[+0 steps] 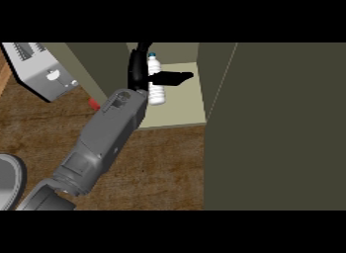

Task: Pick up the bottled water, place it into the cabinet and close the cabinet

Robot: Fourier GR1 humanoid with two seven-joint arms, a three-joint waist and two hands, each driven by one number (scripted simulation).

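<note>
Left hand (pixel 141 69) is curled round the bottled water (pixel 157 95), thumb across its front. The bottle is upright inside the cabinet (pixel 182 112), on or just over the shelf. You likely keep it vertical so it stands once released.

You have a single view, from the robot's head, looking steeply down on the counter (pixel 161 170) and forward into the open cabinet (pixel 183 111), close in, a dark panel (pixel 285 123) filling your right side.
</note>
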